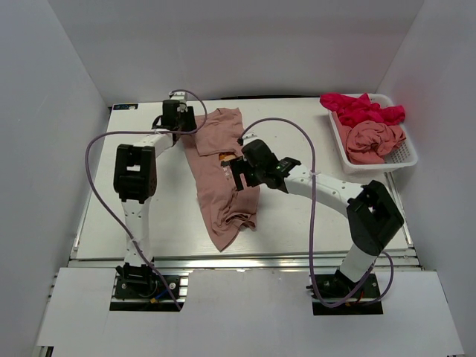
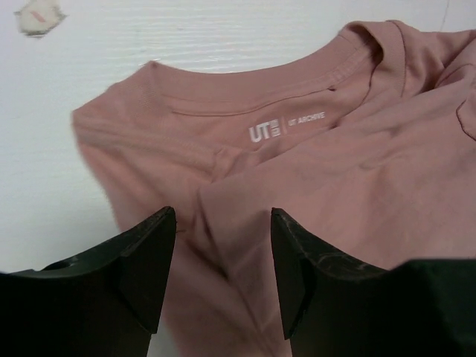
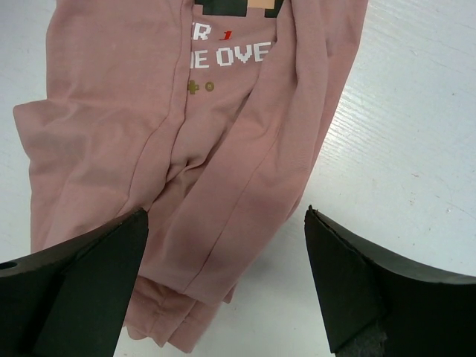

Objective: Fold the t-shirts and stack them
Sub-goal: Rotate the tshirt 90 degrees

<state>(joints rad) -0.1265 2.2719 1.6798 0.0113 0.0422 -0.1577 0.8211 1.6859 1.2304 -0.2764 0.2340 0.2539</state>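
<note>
One shirt (image 1: pixel 223 204) on table (image 1: pixel 312 223), long axis far-to-near. Collar at left hand (image 2: pixel 223 219), hem half under right hand (image 3: pixel 227 219). Both spread, pinching nothing.

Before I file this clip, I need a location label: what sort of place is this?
Probably a robot lab test cell: plain white walls box in a white tabletop, black-and-white robot arms, left and right, are bolted at its near edge, and a dusty salmon-pink t-shirt lies on it.
</note>
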